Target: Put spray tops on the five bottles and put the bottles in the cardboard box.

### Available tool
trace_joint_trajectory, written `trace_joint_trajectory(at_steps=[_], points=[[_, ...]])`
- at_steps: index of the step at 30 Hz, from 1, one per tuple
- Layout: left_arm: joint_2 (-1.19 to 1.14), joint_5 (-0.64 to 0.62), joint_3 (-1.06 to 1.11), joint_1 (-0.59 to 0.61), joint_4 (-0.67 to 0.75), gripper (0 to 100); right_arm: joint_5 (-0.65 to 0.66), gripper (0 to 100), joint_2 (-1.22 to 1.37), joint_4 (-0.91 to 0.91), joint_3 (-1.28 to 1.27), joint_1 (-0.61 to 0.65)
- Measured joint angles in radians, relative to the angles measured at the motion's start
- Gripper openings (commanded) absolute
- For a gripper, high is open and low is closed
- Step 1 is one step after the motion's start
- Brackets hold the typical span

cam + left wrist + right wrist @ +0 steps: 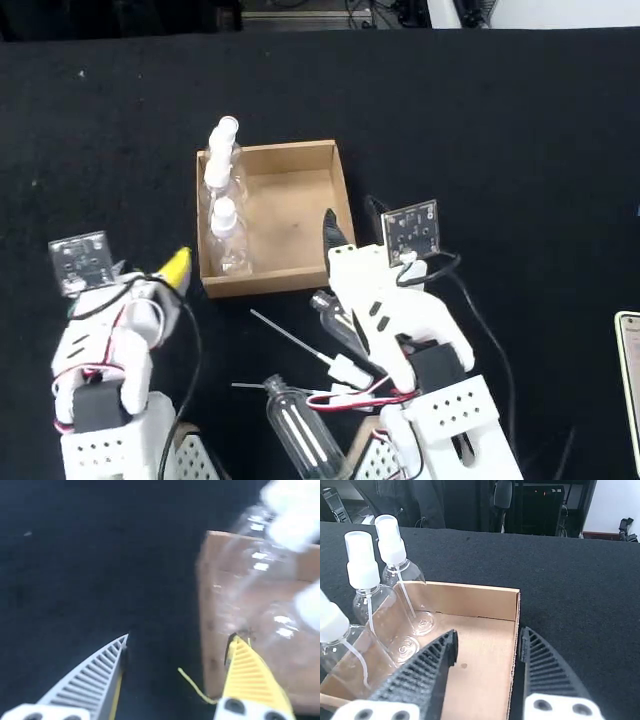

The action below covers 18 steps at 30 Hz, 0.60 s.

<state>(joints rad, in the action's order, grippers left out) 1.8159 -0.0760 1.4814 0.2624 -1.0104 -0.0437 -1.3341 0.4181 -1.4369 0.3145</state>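
Black cloth covers the table (500,150). Right gripper (489,635) hangs with jaws spread over the near corner of the cardboard box (470,600). Left gripper (180,645) gapes wide just outside the box's other near corner. Three capped bottles (370,605) stand inside along one wall. Two bare bottles (300,425) and two loose spray tops (345,368) lie on the table by the right arm.

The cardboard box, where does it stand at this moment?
In the high view the cardboard box stands mid-table, close in front of the right gripper, with three capped bottles along its wall nearer the left gripper.
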Motion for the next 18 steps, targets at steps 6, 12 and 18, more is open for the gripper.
trace_joint_trajectory(at_steps=[6, 12, 18], points=[[0.002, 0.002, 0.015, 0.084, 0.014, 28, 0.080, 18.4, 0.000, 0.078, 0.063, -0.008], [0.000, 0.002, 0.153, 0.147, 0.175, 28, 0.241, 18.4, 0.005, 0.459, 0.368, -0.015], [-0.002, 0.002, 0.186, 0.149, 0.235, 28, 0.430, 18.8, 0.238, 0.924, 0.687, -0.014]])
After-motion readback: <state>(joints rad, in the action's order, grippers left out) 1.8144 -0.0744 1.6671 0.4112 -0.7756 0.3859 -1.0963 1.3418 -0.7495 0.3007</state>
